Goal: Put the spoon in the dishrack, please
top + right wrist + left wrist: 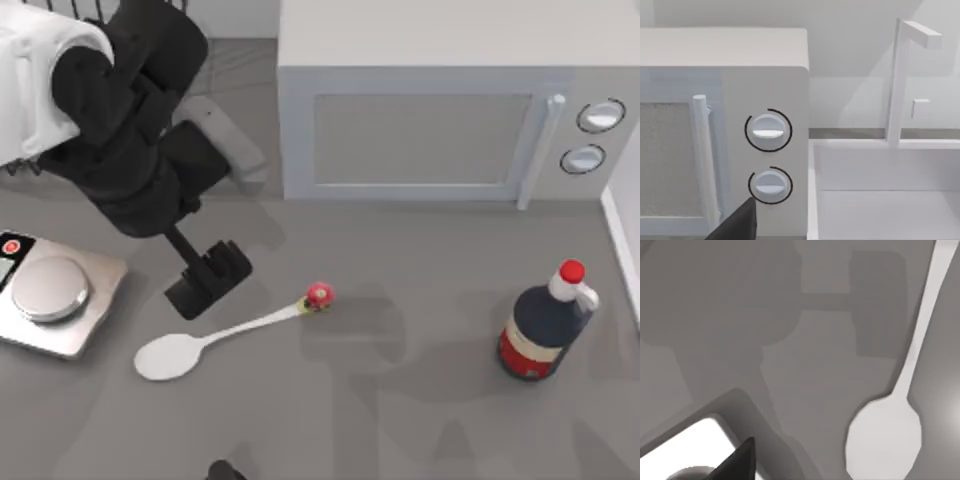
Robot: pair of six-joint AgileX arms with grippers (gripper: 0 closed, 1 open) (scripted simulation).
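Observation:
The white spoon (pixel 232 330) lies flat on the grey table, its oval bowl toward the front left and its red-and-yellow knob (pixel 318 295) toward the right. The left wrist view shows the spoon's bowl (pixel 885 437) and slim handle close below. My left gripper (pixel 207 281) hovers open just behind the handle's middle, between the scale and the knob, holding nothing. A few thin black rods of the dishrack (pixel 20 168) peek out at the back left; my left arm hides the rest. A dark edge of my right gripper (pixel 742 225) faces the microwave's knobs.
A silver scale (pixel 50 300) sits at the left edge, close to the spoon's bowl. A white microwave (pixel 440 120) fills the back. A dark bottle with a red cap (pixel 545 325) stands at the right. A white sink basin (pixel 880 200) lies beside the microwave.

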